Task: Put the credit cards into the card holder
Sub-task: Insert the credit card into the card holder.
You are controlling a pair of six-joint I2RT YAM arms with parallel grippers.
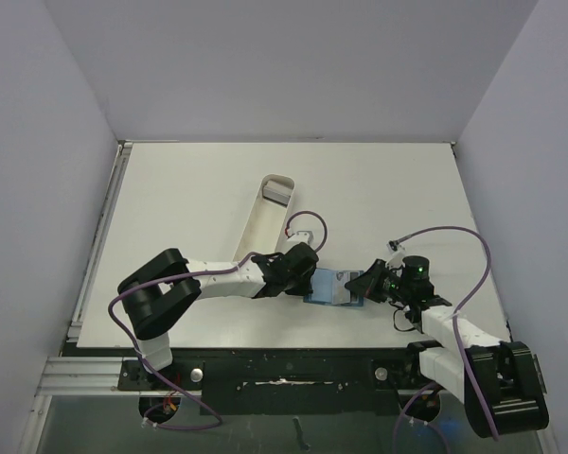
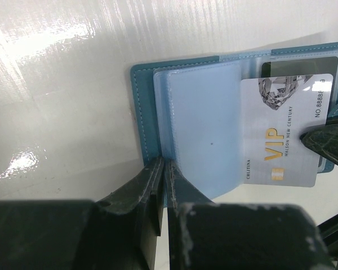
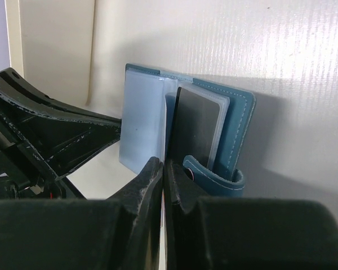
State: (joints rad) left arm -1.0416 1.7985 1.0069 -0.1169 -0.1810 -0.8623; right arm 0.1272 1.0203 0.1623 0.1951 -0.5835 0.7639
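The teal card holder lies open on the table, its light blue clear pockets fanned out. My left gripper is shut on the holder's near edge, at its left end. A grey card marked VIP sits part way into a pocket. My right gripper is shut on that card, which shows edge-on there; its fingertips show at the card's right end. A dark card sits in a pocket behind, above the snap tab. In the top view the left gripper and right gripper face each other across the holder.
A long white oblong tray lies slanted just behind the left arm, something grey at its far end. The left gripper's black body fills the left side of the right wrist view. The table's near edge runs just below both grippers.
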